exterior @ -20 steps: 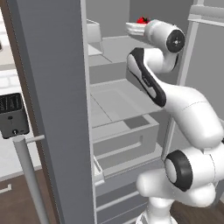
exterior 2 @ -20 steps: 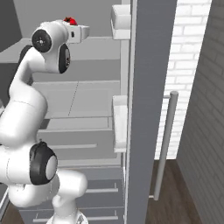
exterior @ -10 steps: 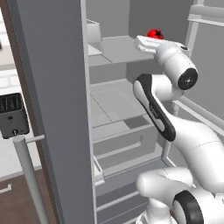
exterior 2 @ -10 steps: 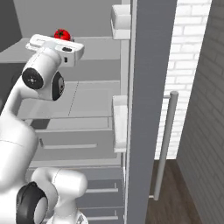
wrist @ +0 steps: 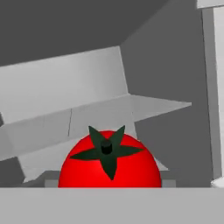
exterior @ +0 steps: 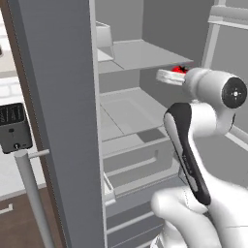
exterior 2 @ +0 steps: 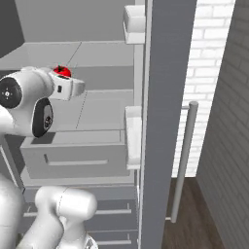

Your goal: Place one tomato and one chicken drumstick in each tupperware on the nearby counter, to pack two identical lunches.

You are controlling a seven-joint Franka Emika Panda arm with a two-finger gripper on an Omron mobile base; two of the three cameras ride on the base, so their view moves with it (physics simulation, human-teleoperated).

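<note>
tomato [wrist: 109, 162] close before the claw, stem facing camera, inside fridge [exterior: 135, 53]

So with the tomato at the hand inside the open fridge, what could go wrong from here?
1. The tomato sits right at the gripper, but the fingertips are hidden, so a firm hold can't be confirmed; a round fruit may slip free.
2. The hand is in front of the fridge shelves, close to the door and its bins; a wide swing out could clip them.
</note>
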